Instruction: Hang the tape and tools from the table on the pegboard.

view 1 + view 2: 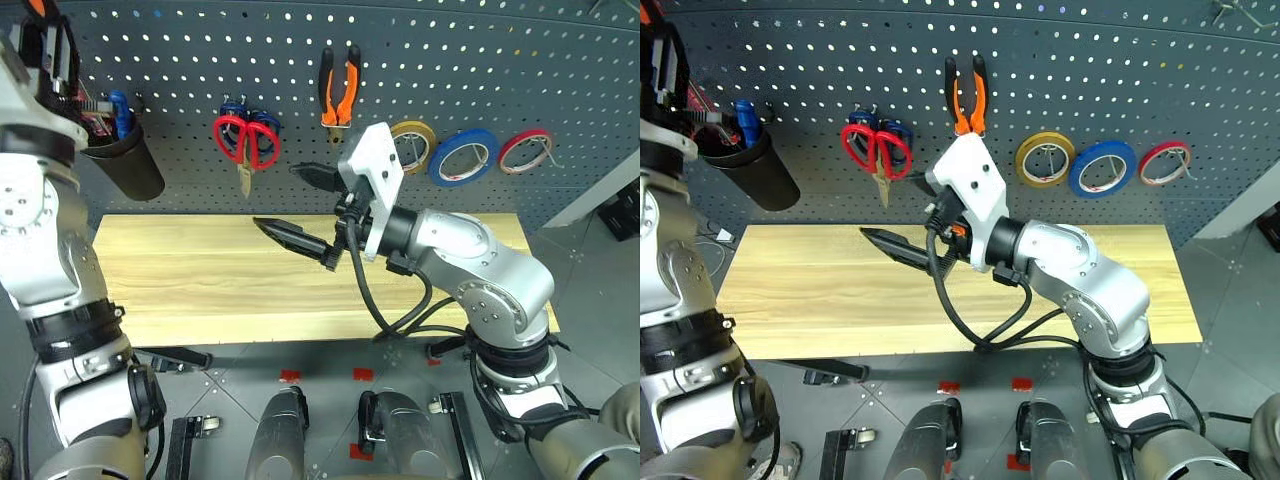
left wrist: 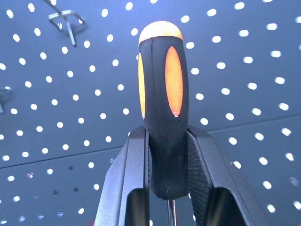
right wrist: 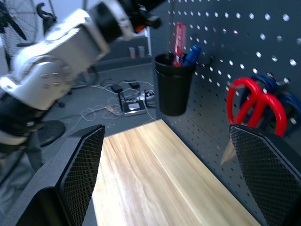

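The left hand (image 2: 169,188) is raised at the pegboard's (image 1: 500,80) upper left corner, clenched on the screwdriver (image 2: 164,113), whose black-and-orange handle sticks out past the 2 fingers, above the black cup (image 1: 125,160). The right hand (image 1: 305,205) hovers over the bare surface (image 1: 200,280), fingers spread wide, grasping nothing. On the pegboard hang the red scissors (image 1: 247,140), the pliers (image 1: 340,90) and the blue tape (image 1: 464,157), between a yellow ring (image 1: 412,145) and a red ring (image 1: 526,151).
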